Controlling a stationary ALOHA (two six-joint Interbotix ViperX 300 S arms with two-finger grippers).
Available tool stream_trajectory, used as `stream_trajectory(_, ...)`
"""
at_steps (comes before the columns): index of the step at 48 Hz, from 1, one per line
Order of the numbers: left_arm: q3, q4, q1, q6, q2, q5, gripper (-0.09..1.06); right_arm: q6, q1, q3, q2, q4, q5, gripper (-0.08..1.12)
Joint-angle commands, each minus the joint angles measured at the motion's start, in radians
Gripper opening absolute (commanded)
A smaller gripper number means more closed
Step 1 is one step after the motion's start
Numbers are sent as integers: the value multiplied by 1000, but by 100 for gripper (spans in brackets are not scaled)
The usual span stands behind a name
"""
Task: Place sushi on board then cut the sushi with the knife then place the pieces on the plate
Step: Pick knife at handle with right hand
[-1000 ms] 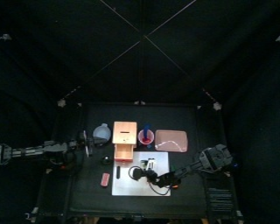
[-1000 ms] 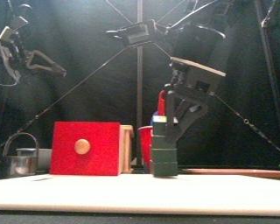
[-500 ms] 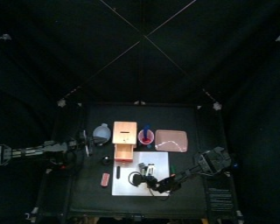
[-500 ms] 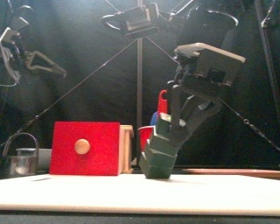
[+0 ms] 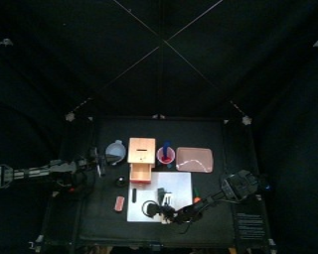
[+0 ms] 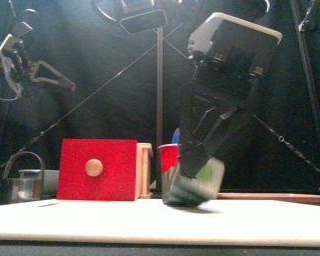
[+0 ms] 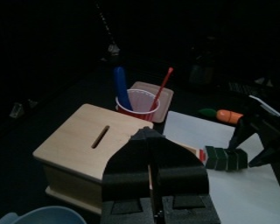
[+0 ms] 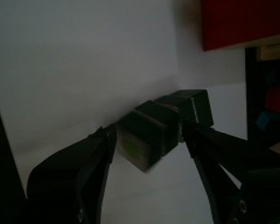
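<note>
At the left of the table (image 5: 95,223), the left fingers (image 7: 133,166) rest closed and empty. On the white cutting board (image 5: 173,182) the dark green toy sushi roll (image 8: 164,131), upright a second ago, now lies almost flat, the right fingers (image 8: 213,157) clamped round it, so placing looks nearly done. Bare board lies behind the roll, and the board's front edge is close.

Both arms are looking matte black from above, the left arm (image 5: 43,173) and the right arm (image 5: 237,184) alike. The right gripper (image 6: 190,190) is wearing a pale silvery cross-plate (image 6: 236,38) up top, with its jaws reading dark grey under it. Up close, the left gripper (image 7: 152,140) is showing chunky black jaws with rounded shoulders, and the right one's are curving like black tongs.
</note>
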Motion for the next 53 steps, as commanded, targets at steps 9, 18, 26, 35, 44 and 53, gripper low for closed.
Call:
stream_trajectory(9,-5,-11,3,-2,5,-8,5,12,-6,-5,-61,-8,35,93)
stream_trajectory(18,-9,-9,3,3,5,-9,5,35,-34,86,-198,-3,41,92)
stream_trajectory(26,-11,-8,3,3,3,-9,5,38,-84,193,-356,-2,15,93)
stream_trajectory(35,-17,-8,0,0,3,-9,5,28,-189,308,-525,0,-54,92)
stream_trajectory(44,-34,31,-66,3,14,-9,5,-12,-334,425,-667,77,-196,92)
stream_trajectory(53,-92,127,-239,-3,109,-8,6,-209,-462,460,-712,236,-218,92)
